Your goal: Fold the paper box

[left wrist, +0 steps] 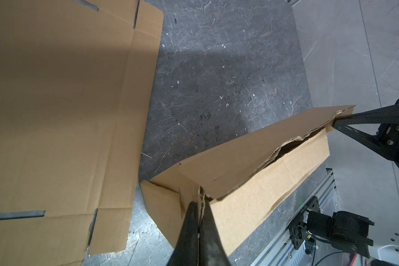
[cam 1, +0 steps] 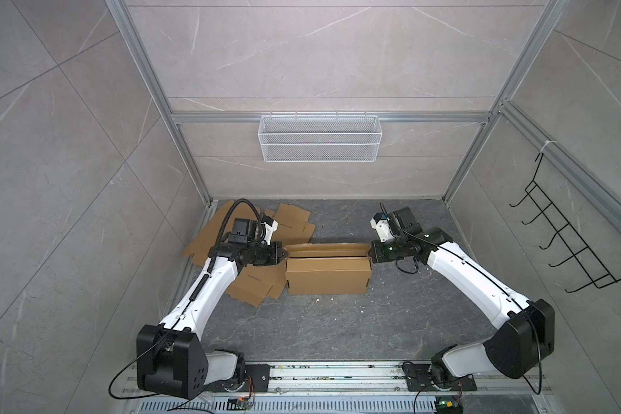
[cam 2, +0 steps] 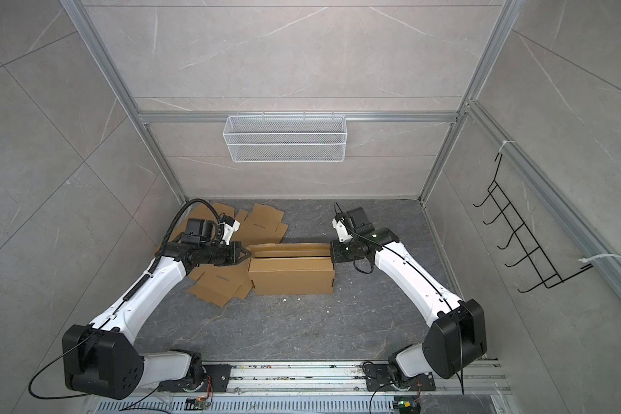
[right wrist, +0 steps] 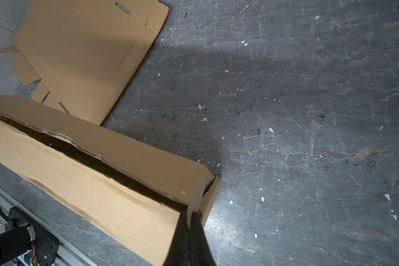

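A long brown corrugated paper box (cam 1: 327,277) sits in the middle of a dark stone tabletop (cam 1: 337,322), between two robot arms. It looks partly folded. The front wall stands upright and the overall box shape is there, but the top is not yet closed. A dark slot runs the full length between the front wall and the rear panel, which leans in over it. The rear panel's top edge is ragged and wavy, its layers peeling apart. The left gripper (cam 1: 285,253) has its jaws pinched tight on the panel's corner at one end, and the right gripper (cam 1: 370,255) is pinched the same way on the opposite corner. By the look of it, the panel has yet to be pressed down and tucked in. Flat cardboard blanks (cam 1: 292,224) lie behind and beside the left arm.
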You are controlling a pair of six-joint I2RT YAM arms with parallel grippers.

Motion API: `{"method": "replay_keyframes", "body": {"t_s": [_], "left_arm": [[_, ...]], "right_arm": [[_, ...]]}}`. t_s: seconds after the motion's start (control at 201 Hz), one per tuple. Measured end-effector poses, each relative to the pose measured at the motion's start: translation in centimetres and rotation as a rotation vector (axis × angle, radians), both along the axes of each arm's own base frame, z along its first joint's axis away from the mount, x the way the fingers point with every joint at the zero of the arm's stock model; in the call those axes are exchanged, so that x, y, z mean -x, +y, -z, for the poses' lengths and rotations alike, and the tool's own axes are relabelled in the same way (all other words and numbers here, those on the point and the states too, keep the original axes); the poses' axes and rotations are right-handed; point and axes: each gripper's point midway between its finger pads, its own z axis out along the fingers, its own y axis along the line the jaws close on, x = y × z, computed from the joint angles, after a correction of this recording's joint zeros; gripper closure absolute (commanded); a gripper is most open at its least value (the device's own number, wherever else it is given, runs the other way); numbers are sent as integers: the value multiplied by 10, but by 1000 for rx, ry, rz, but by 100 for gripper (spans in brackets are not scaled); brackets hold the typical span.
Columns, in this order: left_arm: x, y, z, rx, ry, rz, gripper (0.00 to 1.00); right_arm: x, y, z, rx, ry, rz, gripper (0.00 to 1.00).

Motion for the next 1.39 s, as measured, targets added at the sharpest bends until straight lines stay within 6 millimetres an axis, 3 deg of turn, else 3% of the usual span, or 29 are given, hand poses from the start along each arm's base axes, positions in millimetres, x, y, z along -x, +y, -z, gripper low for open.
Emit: {"method": "replay_keyframes", "body": {"t_s": [0.393, 1.17, 1.329, 1.394], "left_arm": [[0, -1, 1, -12, 52, 3, 95], [1, 0, 8, -5, -5, 12, 96], [2, 0, 7, -7, -8, 15, 96], [3, 0, 7, -8, -9, 18, 96]], "right_arm": [[-1, 0, 1, -1, -5, 1, 100], [0, -1, 2, 6, -3, 2, 100], [1, -1, 1, 6, 4, 0, 85], [5, 2, -2, 4, 11, -17, 72]]}}
